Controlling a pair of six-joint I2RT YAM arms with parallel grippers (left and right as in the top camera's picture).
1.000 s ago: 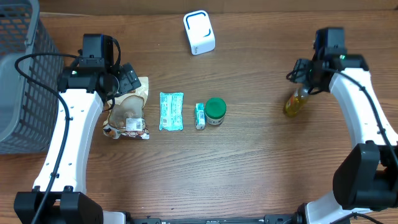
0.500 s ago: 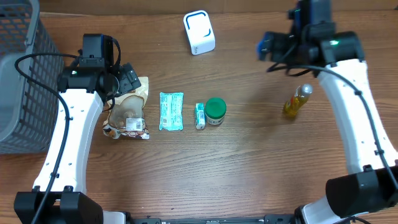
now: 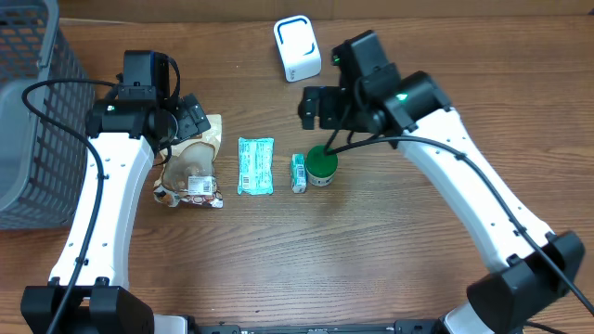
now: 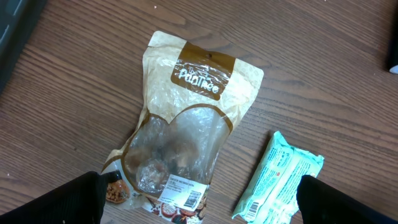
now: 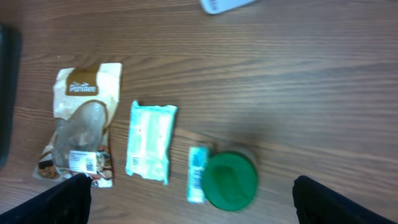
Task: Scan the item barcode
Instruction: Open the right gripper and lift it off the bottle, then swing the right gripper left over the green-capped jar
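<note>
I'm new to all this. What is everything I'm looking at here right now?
wire mesh basket: one, grey, far left
boxy scanner: one, white with blue trim, top centre
paper snack pouch: one, tan with a clear window, left end of the row
plastic packet: one, mint green, right of the pouch
small carton: one, green and white, between packet and jar
round-lidded jar: one, green lid, right end of the row
wooden table: one, brown, beneath everything
left gripper: one, black, open, over the pouch
right gripper: one, black, open, above the jar
</note>
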